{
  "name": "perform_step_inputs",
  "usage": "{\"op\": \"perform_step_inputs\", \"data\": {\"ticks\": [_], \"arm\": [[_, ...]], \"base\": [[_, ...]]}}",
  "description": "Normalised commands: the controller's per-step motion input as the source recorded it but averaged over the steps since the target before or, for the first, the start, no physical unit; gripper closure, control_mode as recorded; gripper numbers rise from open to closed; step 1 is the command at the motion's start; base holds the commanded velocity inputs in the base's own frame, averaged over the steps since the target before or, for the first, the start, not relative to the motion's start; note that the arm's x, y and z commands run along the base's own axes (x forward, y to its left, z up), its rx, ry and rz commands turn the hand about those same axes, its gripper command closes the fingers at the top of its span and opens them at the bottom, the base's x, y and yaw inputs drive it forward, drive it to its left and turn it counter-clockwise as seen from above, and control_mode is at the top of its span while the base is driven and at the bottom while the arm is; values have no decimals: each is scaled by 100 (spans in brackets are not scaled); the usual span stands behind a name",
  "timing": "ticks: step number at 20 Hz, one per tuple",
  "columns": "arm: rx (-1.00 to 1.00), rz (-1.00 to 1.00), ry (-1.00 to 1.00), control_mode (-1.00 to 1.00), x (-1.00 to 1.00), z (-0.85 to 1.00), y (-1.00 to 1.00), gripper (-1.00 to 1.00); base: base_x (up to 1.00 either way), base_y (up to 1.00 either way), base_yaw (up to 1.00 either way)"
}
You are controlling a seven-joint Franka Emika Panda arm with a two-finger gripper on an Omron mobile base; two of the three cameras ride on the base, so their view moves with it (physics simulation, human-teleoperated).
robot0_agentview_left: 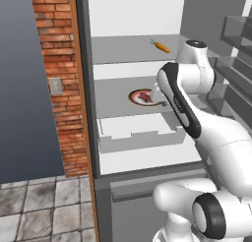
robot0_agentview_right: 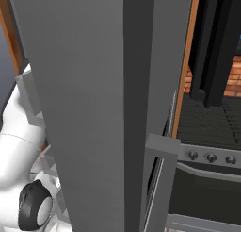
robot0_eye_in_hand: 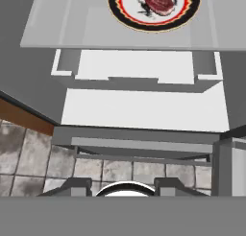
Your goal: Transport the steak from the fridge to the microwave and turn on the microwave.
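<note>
- Floor tiles (robot0_eye_in_hand: 29, 158) sit lowest in the hand view, at the bottom left, just beyond the two dark tips of the hand (robot0_eye_in_hand: 124, 186); the tips stand apart with nothing between them, so the hand reads as partly open and empty.
- White arm (robot0_agentview_left: 197, 123) rises from the lower right of the left base view and bends up and leftwards into the open fridge (robot0_agentview_left: 91, 88), its wrist ending at mid-height of the frame, just right of the plate.
- White drawers (robot0_eye_in_hand: 144, 108) fill the middle of the hand view, between the tips and the clear shelf (robot0_eye_in_hand: 57, 29) above them.
- Steak (robot0_eye_in_hand: 156, 1) lies on a round plate (robot0_eye_in_hand: 115, 9) with a red and dark rim at the top edge of the hand view, slightly right of centre; its long axis seems to run roughly across the frame.
- From the hand, the steak lies ahead and towards the top of the hand view; I judge the coming move to be a reach forward over the shelf edge.
- Orange carrot (robot0_agentview_left: 161, 46) rests farther back, on the shelf above, in the upper middle of the left base view.
</note>
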Motion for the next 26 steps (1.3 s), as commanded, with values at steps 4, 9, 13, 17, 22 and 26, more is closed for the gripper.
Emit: {"op": "perform_step_inputs", "data": {"ticks": [4, 9, 13, 17, 22, 26], "arm": [[0, 0, -3, -100, 0, -3, 0, -100], [-9, 0, -18, -100, 0, -30, 0, -100], [-9, 0, -18, -100, 0, -26, 0, -100], [-1, 0, -4, -100, 1, -2, -12, -100], [0, 0, 0, -100, 11, 0, -24, -100], [0, 0, 0, -100, 31, 0, -22, -100]], "base": [[0, 0, 0], [0, 0, 0], [0, 0, 0], [0, 0, 0], [0, 0, 0], [0, 0, 0]]}}
